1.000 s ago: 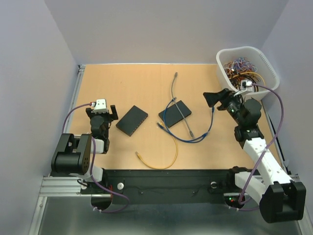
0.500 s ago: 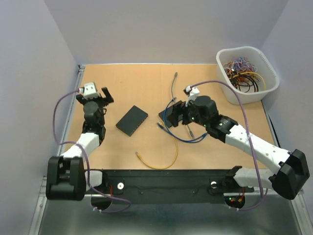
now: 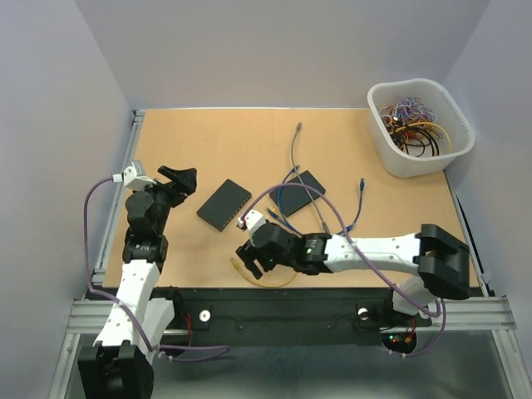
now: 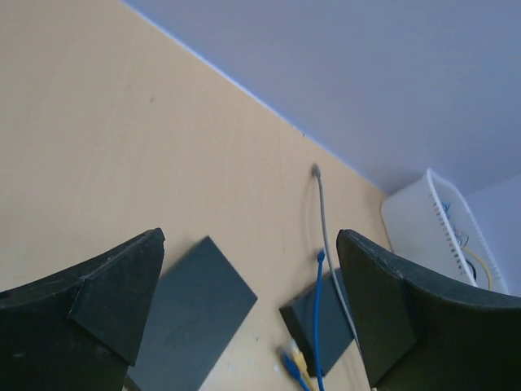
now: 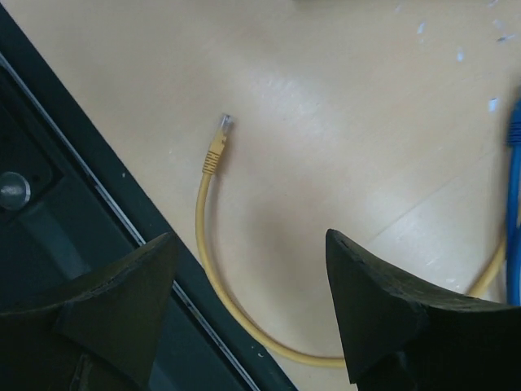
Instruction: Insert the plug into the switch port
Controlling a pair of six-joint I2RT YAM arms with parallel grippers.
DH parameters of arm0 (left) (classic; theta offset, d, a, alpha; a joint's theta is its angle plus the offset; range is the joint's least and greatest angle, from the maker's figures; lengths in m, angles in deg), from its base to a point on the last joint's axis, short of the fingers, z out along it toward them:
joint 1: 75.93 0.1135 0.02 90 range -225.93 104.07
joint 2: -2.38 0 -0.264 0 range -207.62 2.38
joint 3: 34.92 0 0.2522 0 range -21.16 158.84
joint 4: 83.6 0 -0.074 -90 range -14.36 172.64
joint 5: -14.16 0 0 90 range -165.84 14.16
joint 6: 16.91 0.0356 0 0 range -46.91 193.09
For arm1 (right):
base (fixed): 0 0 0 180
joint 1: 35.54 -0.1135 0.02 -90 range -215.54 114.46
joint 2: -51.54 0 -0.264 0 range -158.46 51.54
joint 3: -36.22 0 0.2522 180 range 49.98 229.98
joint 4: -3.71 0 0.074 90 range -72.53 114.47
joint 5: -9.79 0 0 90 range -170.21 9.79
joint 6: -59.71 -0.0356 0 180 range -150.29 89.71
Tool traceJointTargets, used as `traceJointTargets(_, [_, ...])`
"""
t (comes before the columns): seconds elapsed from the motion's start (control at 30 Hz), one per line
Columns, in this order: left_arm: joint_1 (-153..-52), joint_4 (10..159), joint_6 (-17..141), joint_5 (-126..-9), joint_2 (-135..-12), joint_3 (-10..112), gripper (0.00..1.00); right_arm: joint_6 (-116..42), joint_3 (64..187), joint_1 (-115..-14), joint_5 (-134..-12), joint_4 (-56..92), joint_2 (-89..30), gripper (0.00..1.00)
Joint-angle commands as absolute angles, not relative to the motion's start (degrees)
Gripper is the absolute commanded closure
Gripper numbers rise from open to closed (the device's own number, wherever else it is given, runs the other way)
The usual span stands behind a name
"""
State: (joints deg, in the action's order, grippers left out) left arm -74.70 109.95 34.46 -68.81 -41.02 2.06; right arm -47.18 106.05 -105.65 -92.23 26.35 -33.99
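Currently: yellow cable (image 5: pixel 201 236) lies in a loose curve on table (image 5: pixel 326 98), close to near edge. Its plug (image 5: pixel 221 128) is free and unobstructed. R gripper (image 5: pixel 248 277) hovers directly over cable, jaws apart, nothing held. L gripper (image 3: pixel 177 178) sits near left switch (image 3: pixel 224 204), jaws wide apart, empty. Assessment: cable light and floppy; plug small, rigid, latch tab prob. fragile. Rec. grip just behind plug, not mid-cable, so tip won't droop on insertion.
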Motion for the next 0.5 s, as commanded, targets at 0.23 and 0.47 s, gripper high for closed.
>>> traceJointTargets(0.23, [-74.7, 73.3, 51.3, -73.5, -28.2, 21.3, 0.01, -52.4, 111.4, -109.0, -98.0, 19.8, -43.1, 0.28])
traceJointTargets(0.47, [-74.7, 72.6, 52.5, -72.1, -25.0, 19.9, 0.01, -54.4, 112.0, -109.7, -97.6, 19.3, -47.0, 0.33])
